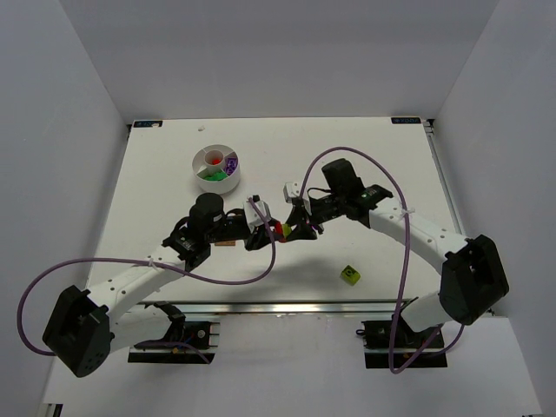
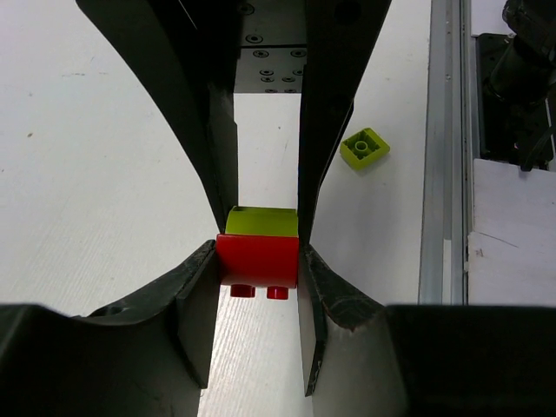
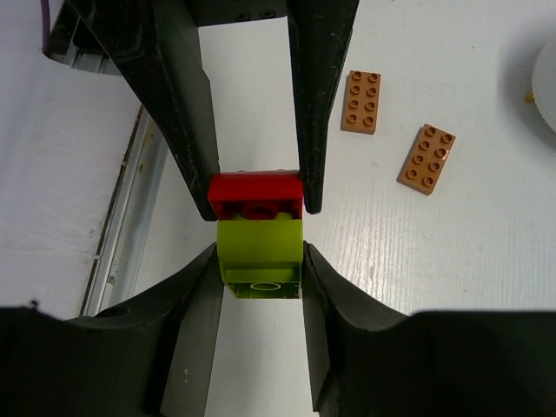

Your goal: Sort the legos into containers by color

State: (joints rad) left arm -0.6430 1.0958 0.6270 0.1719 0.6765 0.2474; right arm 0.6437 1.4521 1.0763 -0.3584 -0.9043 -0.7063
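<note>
Looking left to right across the table [image 1: 391, 165], I am seeing the white dish [image 1: 217, 185] sitting short of the far edge. Two orange plates [image 3: 362, 101] [image 3: 426, 157] are lying flat and apart between the dish and the arms' meeting point. Nearer than the dish and to its right, the left gripper [image 2: 257, 265] is clamping the red end of a red-and-lime piece [image 1: 282, 230]. The right gripper [image 3: 261, 261] is pressing both fingers on the piece's lime end. Farthest right of the dish, a loose lime block [image 1: 349, 274] is lying near the front edge, with bare surface showing around it.
</note>
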